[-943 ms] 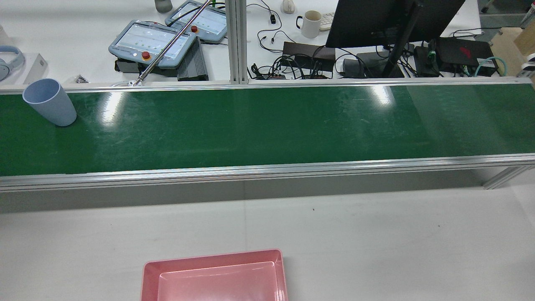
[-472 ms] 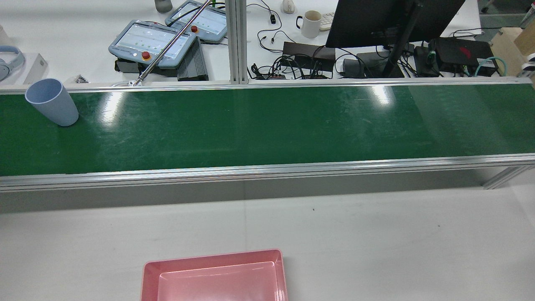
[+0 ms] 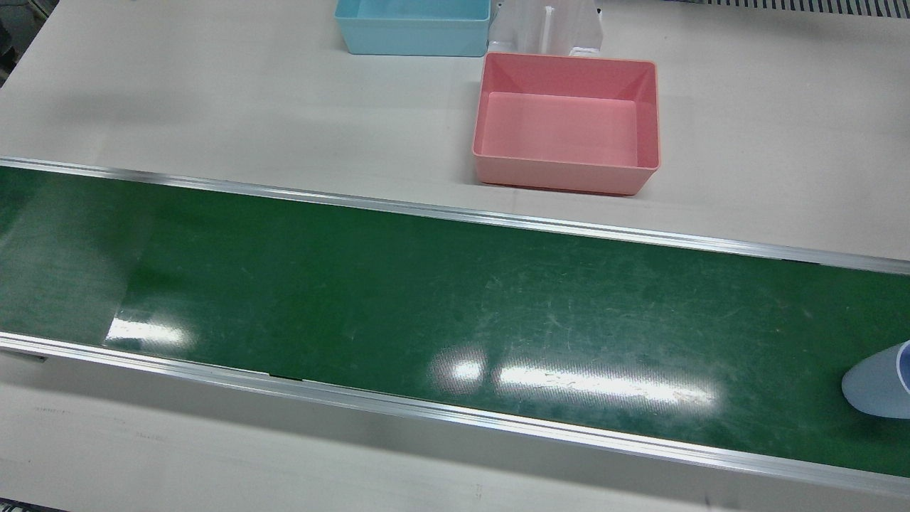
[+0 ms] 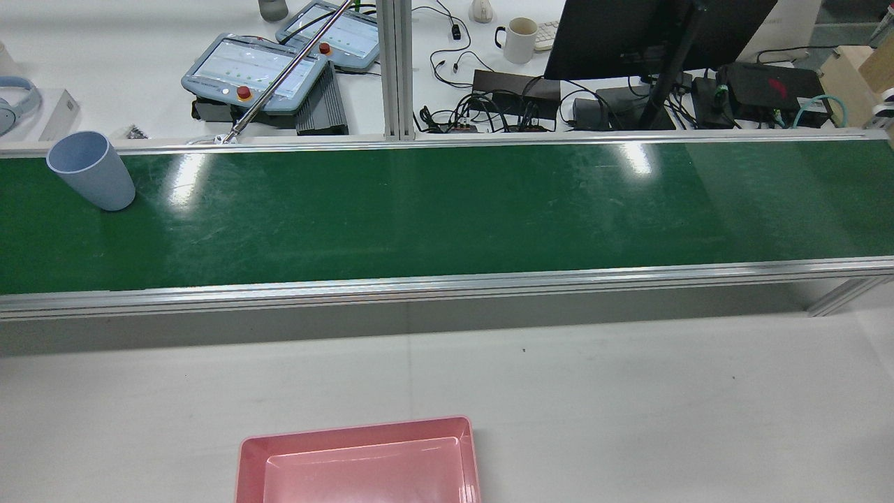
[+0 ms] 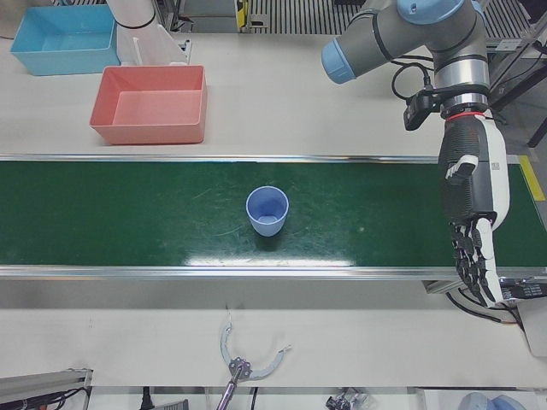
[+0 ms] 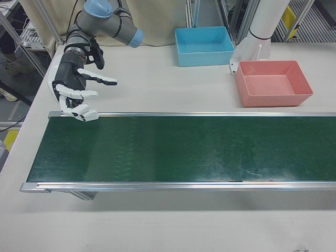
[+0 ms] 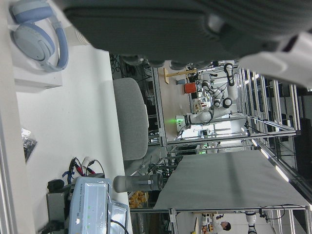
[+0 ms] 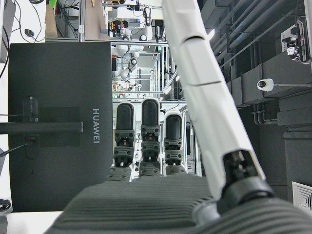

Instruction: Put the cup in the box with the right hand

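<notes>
Cup (image 5: 267, 210): upright on green belt (image 5: 128, 213), frame centre. Pink box (image 5: 152, 104): empty, upper left. Right hand (image 6: 79, 94): fingers spread, empty, upper left. Step: waiting; next, reach and grasp cup.

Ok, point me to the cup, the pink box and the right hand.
cup (image 5: 267, 211): left-front view, inside of its open mouth.
pink box (image 6: 273, 84): right-front view, its bare floor.
right hand (image 6: 73, 89): right-front view, the palm.

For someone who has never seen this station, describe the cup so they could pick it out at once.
Find the long green conveyor belt crossing the white table. The cup stands upright on it, open mouth up, touching nothing. It is pale blue and round, unlike the rectangular pink box and blue box beyond the belt.
</notes>
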Available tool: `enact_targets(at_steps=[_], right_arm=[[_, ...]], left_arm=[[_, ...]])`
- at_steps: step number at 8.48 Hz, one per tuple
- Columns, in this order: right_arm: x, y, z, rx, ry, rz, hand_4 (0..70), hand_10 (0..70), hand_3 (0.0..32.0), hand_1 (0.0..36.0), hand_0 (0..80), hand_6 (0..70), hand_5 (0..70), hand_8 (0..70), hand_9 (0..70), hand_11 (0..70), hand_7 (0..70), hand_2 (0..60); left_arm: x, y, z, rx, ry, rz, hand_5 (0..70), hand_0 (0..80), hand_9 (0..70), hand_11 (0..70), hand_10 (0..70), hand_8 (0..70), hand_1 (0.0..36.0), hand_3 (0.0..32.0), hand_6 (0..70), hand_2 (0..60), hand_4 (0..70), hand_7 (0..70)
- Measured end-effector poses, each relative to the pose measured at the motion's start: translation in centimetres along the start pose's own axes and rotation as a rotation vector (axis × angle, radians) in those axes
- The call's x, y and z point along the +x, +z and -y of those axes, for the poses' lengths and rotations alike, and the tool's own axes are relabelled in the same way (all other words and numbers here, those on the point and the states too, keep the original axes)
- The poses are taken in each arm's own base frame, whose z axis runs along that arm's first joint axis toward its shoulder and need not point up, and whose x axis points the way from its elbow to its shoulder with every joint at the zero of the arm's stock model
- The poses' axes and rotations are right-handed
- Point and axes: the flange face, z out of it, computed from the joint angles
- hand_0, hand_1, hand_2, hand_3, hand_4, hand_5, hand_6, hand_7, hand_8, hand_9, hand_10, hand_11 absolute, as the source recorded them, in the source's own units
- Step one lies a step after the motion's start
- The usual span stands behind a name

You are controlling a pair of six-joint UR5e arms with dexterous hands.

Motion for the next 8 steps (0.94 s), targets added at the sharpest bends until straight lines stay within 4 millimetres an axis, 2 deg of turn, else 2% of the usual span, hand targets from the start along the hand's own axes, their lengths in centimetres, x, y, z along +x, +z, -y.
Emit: enact_targets(at_steps=[1,2,3,4,6,8], right_arm=[[0.02,0.06,-0.03,-0.015,0.004,0.000,18.6,23.4,0.0,26.8,79.1,14.3,14.2,30.3,36.0,36.1,47.7,0.0],[0.03,0.07,0.02,-0.024,0.006,0.000,20.5,23.3,0.0,29.0,80.0,15.0,14.7,30.0,36.8,36.3,50.7,0.0],[0.06,0.07,0.08,-0.028,0.006,-0.001,24.3,23.7,0.0,32.8,80.0,15.9,15.7,29.9,37.7,37.2,54.1,0.0],[0.09,0.07,0.10,-0.029,0.006,-0.002,27.2,24.2,0.0,33.9,80.0,16.6,16.0,30.5,38.9,38.1,56.7,0.0],[0.11,0.04,0.18,-0.028,0.005,-0.003,28.6,24.7,0.0,34.5,80.0,17.1,16.2,30.9,39.8,38.7,58.5,0.0],[0.11,0.03,0.22,-0.027,0.006,-0.003,25.9,24.2,0.0,32.4,80.0,16.6,15.8,30.6,39.3,37.9,57.6,0.0]], left_arm=[[0.00,0.01,-0.01,0.000,0.000,0.000,0.0,0.0,0.0,0.0,0.0,0.0,0.0,0.0,0.0,0.0,0.0,0.0],[0.01,0.02,-0.04,-0.001,0.000,-0.001,0.0,0.0,0.0,0.0,0.0,0.0,0.0,0.0,0.0,0.0,0.0,0.0],[0.02,0.04,-0.06,-0.002,0.000,-0.001,0.0,0.0,0.0,0.0,0.0,0.0,0.0,0.0,0.0,0.0,0.0,0.0],[0.02,0.05,-0.08,-0.003,0.000,-0.001,0.0,0.0,0.0,0.0,0.0,0.0,0.0,0.0,0.0,0.0,0.0,0.0],[0.02,0.05,-0.07,-0.003,0.000,-0.002,0.0,0.0,0.0,0.0,0.0,0.0,0.0,0.0,0.0,0.0,0.0,0.0],[0.03,0.06,-0.08,-0.004,0.000,-0.002,0.0,0.0,0.0,0.0,0.0,0.0,0.0,0.0,0.0,0.0,0.0,0.0]])
